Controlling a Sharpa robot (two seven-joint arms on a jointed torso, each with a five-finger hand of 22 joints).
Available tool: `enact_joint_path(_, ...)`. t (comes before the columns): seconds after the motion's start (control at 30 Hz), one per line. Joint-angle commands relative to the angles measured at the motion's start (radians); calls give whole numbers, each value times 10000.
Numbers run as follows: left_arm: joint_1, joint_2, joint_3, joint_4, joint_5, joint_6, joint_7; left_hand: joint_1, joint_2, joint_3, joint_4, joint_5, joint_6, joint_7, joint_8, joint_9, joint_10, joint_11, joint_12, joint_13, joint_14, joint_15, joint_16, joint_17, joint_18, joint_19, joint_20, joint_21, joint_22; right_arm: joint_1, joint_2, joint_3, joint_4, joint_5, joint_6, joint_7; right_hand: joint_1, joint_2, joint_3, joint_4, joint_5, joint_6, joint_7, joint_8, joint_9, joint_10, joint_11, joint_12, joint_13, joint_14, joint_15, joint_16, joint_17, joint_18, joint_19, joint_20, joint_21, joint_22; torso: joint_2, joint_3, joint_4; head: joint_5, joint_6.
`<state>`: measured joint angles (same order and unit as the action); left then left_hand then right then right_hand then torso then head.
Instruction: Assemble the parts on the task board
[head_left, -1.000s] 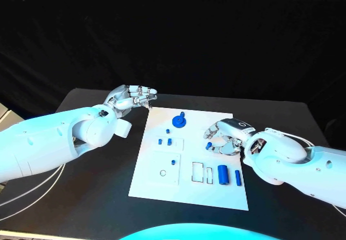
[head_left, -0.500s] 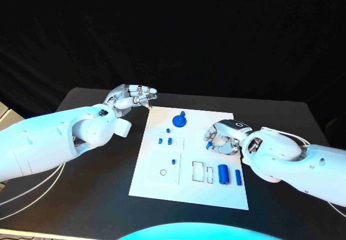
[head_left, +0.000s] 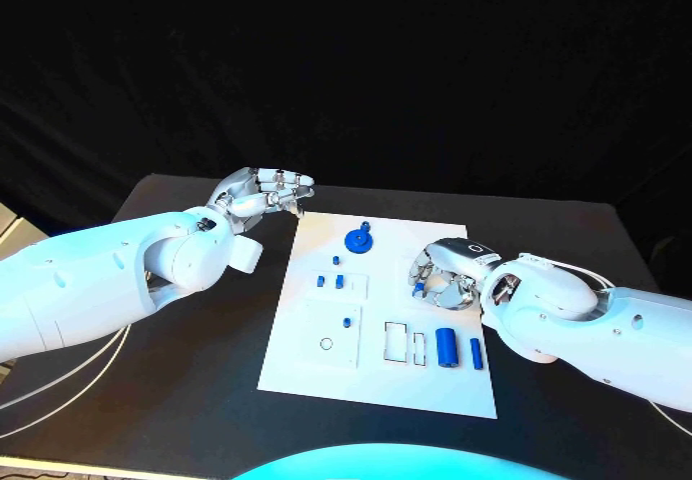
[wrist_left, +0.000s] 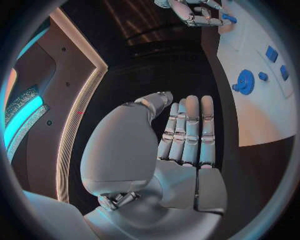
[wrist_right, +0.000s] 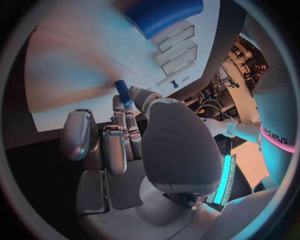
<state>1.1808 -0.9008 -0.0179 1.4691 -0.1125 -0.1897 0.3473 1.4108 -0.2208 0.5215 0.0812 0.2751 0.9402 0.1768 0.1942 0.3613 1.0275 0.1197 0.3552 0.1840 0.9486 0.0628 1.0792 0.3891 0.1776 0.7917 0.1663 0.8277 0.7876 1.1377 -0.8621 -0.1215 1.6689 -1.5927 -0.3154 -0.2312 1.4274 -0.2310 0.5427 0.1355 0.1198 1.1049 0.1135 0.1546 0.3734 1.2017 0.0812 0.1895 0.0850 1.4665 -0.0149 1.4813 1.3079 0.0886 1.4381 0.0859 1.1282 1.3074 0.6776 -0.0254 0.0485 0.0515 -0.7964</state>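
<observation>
The right hand pinches a small blue part over the task board, right of frame centre; so slight a grip could let it tilt or drop. The left hand, upper left, holds nothing, fingers loosely extended.

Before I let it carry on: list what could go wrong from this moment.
1. The right hand pinches a small blue cylindrical part only at its fingers' tips, above the white task board; it could slip and roll away.
2. The round blue disc part lies close beside that hand; a stray move might knock it.
3. The left hand hovers off the board's corner, so the board could shift if pushed.
</observation>
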Motion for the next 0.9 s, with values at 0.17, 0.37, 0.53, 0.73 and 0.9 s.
enact_joint_path(0.17, 5, 7, 7, 4, 60, 164, 38, 69, 58, -34, 2, 25, 46, 28, 45, -9, 34, -10, 47, -4, -19, -60, -38, -13, 35, 57, -13, -37, 11, -60, 16, -28, 35, -508, -318, -264, 411, 385, 563, -646, -427, 359, -14, 286, 219, 859, -416, 71, 259, 632, -187, 54, 586, -155, 125, -152, 320, 1349, 0, 0, 0, 3, -5)
enact_joint_path(0.37, 5, 21, 7, -22, 61, 152, 43, 77, 78, -32, 3, 28, 53, 26, 49, -10, 38, -13, 53, -5, -19, -62, -41, -15, 35, 57, -14, -39, 13, -49, -63, -25, 268, -543, -593, -250, 407, 398, 720, -824, -564, 401, -4, 339, 280, 984, -426, 71, 368, 640, -193, 66, 617, -175, 153, -171, 427, 1415, -12, -6, 0, 2, 3)
enact_joint_path(0.53, 5, 44, 7, -60, 66, 133, 50, 77, 78, -32, 3, 28, 53, 26, 49, -10, 38, -13, 53, -5, -19, -62, -41, -15, 35, 57, -14, -39, 13, 119, -189, -8, 586, -315, -801, -125, 390, 393, 744, -851, -571, 418, -2, 354, 293, 1009, -428, 71, 391, 640, -196, 65, 615, -180, 160, -174, 455, 1430, -27, -13, -7, 3, 18)
enact_joint_path(0.73, 2, 78, 6, -79, 79, 128, 52, 77, 78, -32, 3, 28, 53, 26, 49, -10, 38, -13, 53, -5, -19, -62, -41, -15, 35, 57, -14, -39, 13, 385, -328, 33, 1139, -37, -1085, 59, 381, 390, 759, -868, -579, 425, -1, 361, 301, 1019, -428, 69, 404, 643, -197, 72, 630, -186, 170, -176, 489, 1444, -20, -18, 7, 22, 22)
enact_joint_path(0.9, -5, 106, 6, -73, 85, 133, 60, 77, 78, -32, 3, 28, 53, 26, 49, -10, 38, -13, 53, -5, -19, -62, -41, -15, 35, 57, -14, -39, 13, 442, -185, 54, 1520, 117, -1235, 217, 381, 385, 774, -888, -569, 425, 0, 363, 306, 1022, -428, 63, 413, 641, -198, 67, 617, -183, 165, -177, 477, 1444, -5, -9, 7, 67, 22)
